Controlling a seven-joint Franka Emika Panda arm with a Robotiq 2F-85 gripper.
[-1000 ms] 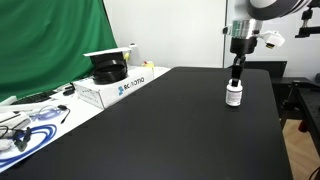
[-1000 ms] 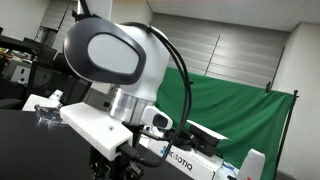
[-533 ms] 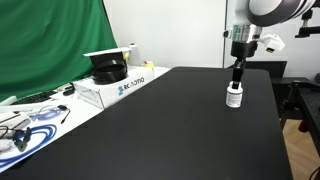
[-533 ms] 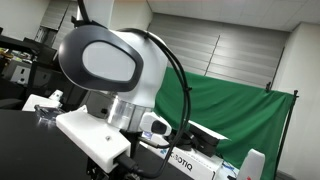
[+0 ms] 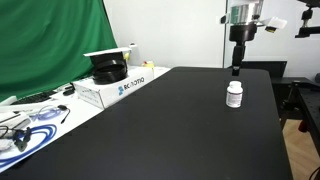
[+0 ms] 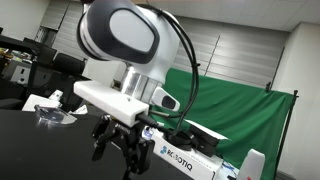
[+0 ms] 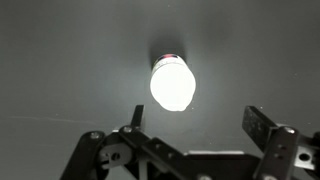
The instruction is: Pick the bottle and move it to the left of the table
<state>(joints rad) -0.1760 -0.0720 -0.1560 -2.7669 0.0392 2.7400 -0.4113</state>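
In an exterior view, the small white pill bottle (image 5: 234, 94) stands upright on the matte black table (image 5: 170, 130), with the black gripper (image 5: 236, 68) above it and apart. A white cardboard box (image 5: 125, 88) has a black round object (image 5: 107, 68) on top. In an exterior view, the gripper (image 6: 118, 158) shows with the box and green screen behind it. The wrist view alone shows the jaws spread and empty, with the bottle (image 7: 172, 85) beyond them.

An exterior view stands at a near corner, a little above the surface, and faces along the black worktop (image 5: 170, 120) to its far end. The green screen (image 5: 50, 40) and white box (image 5: 120, 85) lie at left, and the tool (image 5: 236, 68) is small and far at right. An exterior view sits low and very close to the arm (image 6: 125, 40), tilted upward so that the arm fills it. Both exterior views share screen, box and tool. The wrist view looks straight down, close over the bottle (image 7: 171, 83), which also appears in the corner view.
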